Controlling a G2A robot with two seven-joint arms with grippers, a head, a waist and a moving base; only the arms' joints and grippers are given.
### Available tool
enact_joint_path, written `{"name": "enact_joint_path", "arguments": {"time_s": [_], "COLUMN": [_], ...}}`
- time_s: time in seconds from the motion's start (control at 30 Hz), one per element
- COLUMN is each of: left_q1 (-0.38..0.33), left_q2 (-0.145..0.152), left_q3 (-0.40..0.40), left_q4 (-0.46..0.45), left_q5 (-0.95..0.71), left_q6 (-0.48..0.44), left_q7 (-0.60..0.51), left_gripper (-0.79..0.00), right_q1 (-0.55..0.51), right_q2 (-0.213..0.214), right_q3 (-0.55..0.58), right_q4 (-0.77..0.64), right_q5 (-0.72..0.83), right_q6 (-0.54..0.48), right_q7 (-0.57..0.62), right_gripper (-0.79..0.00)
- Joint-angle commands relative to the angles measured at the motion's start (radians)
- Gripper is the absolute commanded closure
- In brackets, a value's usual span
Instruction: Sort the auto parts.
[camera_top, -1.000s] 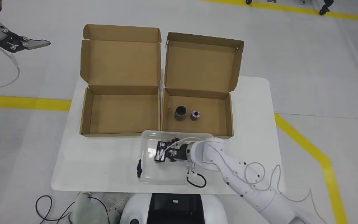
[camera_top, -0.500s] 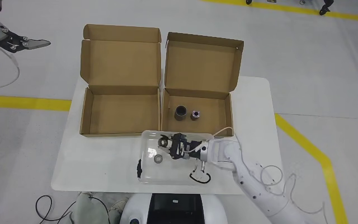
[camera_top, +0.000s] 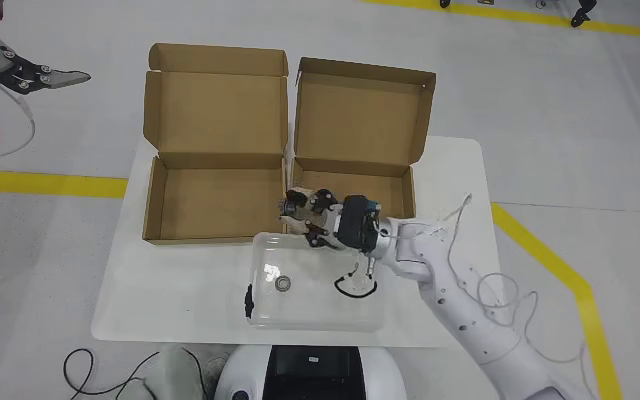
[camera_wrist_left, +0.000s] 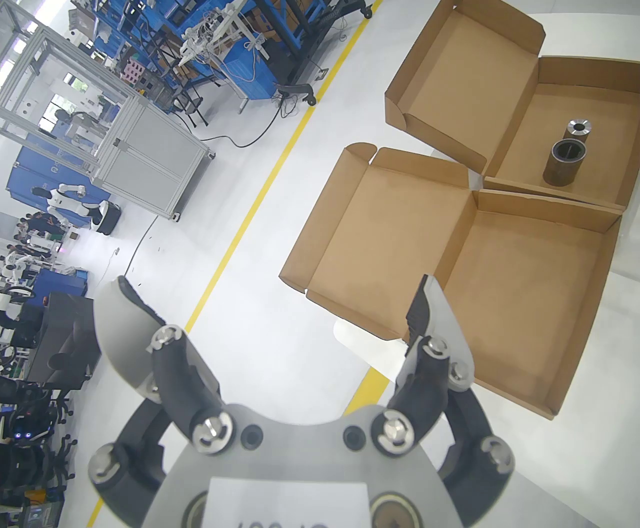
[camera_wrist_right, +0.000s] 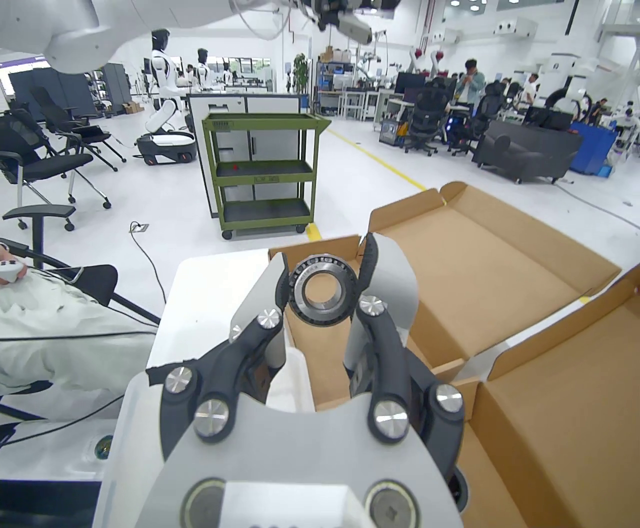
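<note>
One bearing (camera_wrist_right: 324, 292) clamped in right gripper (camera_wrist_right: 324, 280), aloft at tray's (camera_top: 310, 303) 12 o'clock, about over left box's (camera_top: 215, 205) 3 o'clock wall.
Steel, likely heavy, rigid, slick; grip across outer race. Left gripper (camera_wrist_left: 275, 300) wide, empty.

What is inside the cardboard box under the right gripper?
Two upright metal cylinders: a dark sleeve and a smaller bushing beside it. In the top view the right gripper, holding a bearing, covers them.

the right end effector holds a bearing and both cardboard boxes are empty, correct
Not quite: the right end effector holds the bearing, but only one cardboard box is empty. The other box holds two metal cylinders, as the left wrist view shows.
</note>
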Motion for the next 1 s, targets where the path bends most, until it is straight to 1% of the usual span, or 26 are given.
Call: {"name": "enact_joint_path", "arguments": {"time_s": [0.0,0.23,0.37,0.53,0.63,0.8,0.97], "left_q1": [0.000,0.000,0.000,0.000,0.000,0.000,0.000], "left_q2": [0.000,0.000,0.000,0.000,0.000,0.000,0.000], "left_q3": [0.000,0.000,0.000,0.000,0.000,0.000,0.000], "left_q4": [0.000,0.000,0.000,0.000,0.000,0.000,0.000], "left_q5": [0.000,0.000,0.000,0.000,0.000,0.000,0.000], "left_q6": [0.000,0.000,0.000,0.000,0.000,0.000,0.000], "left_q7": [0.000,0.000,0.000,0.000,0.000,0.000,0.000], "left_gripper": [-0.785,-0.785,-0.785,-0.785,-0.785,-0.785,-0.785], "right_q1": [0.024,0.112,0.166,0.219,0.239,0.264,0.295], "right_q2": [-0.005,-0.026,-0.040,-0.054,-0.059,-0.062,-0.064], "right_q3": [-0.001,-0.008,-0.010,-0.007,0.003,0.031,0.050], "right_q4": [-0.011,-0.034,-0.018,-0.002,-0.018,-0.073,-0.108], "right_q5": [0.009,0.041,0.068,0.061,0.046,0.039,0.052], "right_q6": [-0.001,0.024,0.031,0.045,0.060,0.073,0.067], "right_q7": [-0.019,-0.046,-0.092,-0.152,-0.174,-0.160,-0.096], "right_gripper": [0.000,0.000,0.000,0.000,0.000,0.000,0.000]}}
